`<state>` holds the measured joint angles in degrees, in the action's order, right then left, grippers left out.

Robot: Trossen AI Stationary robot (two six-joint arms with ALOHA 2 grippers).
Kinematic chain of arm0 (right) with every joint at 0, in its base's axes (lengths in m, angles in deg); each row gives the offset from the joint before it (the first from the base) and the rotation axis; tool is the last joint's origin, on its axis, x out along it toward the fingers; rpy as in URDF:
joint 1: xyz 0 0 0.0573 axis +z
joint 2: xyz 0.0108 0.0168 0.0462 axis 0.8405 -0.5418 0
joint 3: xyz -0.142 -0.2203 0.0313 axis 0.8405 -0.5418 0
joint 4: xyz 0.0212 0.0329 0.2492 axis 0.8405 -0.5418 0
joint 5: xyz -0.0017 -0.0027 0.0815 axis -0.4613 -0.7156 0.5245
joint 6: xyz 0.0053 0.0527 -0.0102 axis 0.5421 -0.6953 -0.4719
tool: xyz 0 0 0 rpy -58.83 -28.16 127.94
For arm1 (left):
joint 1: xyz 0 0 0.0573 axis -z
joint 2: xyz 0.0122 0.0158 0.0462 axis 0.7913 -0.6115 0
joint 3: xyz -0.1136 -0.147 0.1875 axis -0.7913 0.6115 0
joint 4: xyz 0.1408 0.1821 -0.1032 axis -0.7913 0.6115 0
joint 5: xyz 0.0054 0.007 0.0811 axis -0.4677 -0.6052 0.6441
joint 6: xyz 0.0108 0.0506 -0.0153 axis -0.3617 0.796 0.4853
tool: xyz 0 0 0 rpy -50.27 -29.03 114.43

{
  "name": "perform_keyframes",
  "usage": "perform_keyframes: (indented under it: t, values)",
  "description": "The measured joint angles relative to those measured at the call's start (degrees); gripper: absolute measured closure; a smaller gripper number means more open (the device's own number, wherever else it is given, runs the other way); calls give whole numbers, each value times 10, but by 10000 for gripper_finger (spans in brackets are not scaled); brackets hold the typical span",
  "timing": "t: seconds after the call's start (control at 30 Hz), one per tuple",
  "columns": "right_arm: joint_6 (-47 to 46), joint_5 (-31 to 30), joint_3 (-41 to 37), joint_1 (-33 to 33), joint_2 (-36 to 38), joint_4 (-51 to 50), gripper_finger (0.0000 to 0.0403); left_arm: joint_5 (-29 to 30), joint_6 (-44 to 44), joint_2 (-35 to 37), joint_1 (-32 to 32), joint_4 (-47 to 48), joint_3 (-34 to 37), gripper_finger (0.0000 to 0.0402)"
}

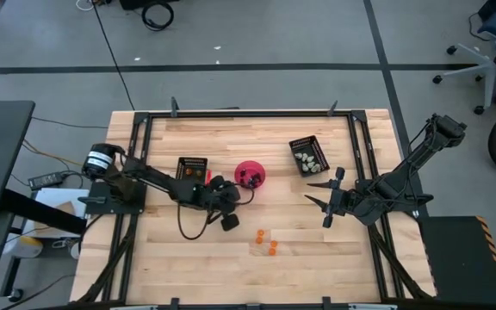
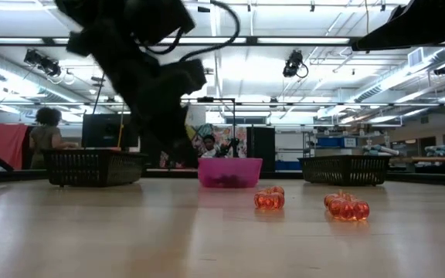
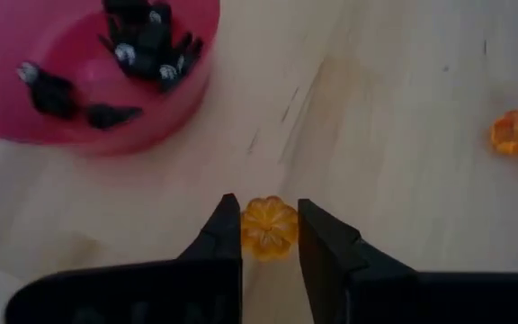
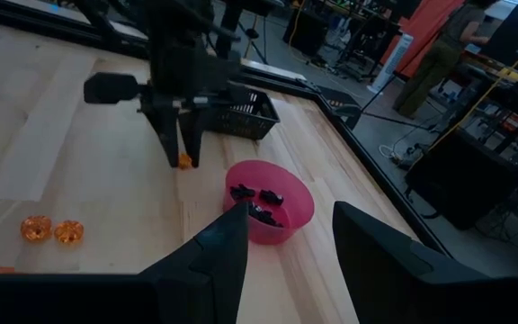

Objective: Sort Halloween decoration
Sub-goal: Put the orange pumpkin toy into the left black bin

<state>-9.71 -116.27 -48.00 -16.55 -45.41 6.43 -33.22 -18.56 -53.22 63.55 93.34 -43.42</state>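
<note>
The pink bowl (image 1: 250,175) holds small black trinkets (image 3: 142,45). The tray (image 1: 309,155) at about two o'clock from the bowl holds whitish ones, and another tray (image 1: 191,169) sits at nine o'clock. Both wrist views show the left gripper (image 3: 269,225) clamped on a tiny orange pumpkin (image 3: 269,227), ribbed and shiny, just beside the bowl. Four more orange pumpkins (image 1: 268,243) lie at five o'clock. The right gripper (image 1: 327,199) waits with its fingers apart.

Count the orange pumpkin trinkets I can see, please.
5, perhaps more hidden. Four lie loose on the table: pumpkins. One pumpkin sits between the left end effector fingers.
</note>
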Motion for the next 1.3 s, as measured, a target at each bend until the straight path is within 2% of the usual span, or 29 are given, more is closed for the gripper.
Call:
perform_keyframes:
  t: [0.27, 0.5, 0.67, 0.87, 1.0, 1.1, 1.3]
  values:
    - [-3, 0, 0, 0, 0, -3, 236, 31, 30, 11, -2, 280, -131, 348]
    - [-8, 0, 0, 0, 0, -7, 236, 57, 7, 11, -2, 495, -216, 347]
    - [-10, 0, 0, 0, 0, -8, 236, 62, -30, 12, -2, 580, -220, 347]
    - [-10, 0, 0, 0, 0, -8, 236, 107, -106, 12, -2, 673, -220, 347]
    - [-10, 1, 0, 0, 0, -8, 236, 111, -127, 10, -2, 685, -219, 344]
    - [-10, 5, 0, 0, 0, -8, 236, 113, -130, 10, -2, 690, -219, 323]
    - [-10, 8, 0, 1, 0, -8, 236, 107, -147, 10, -6, 712, -219, 249]
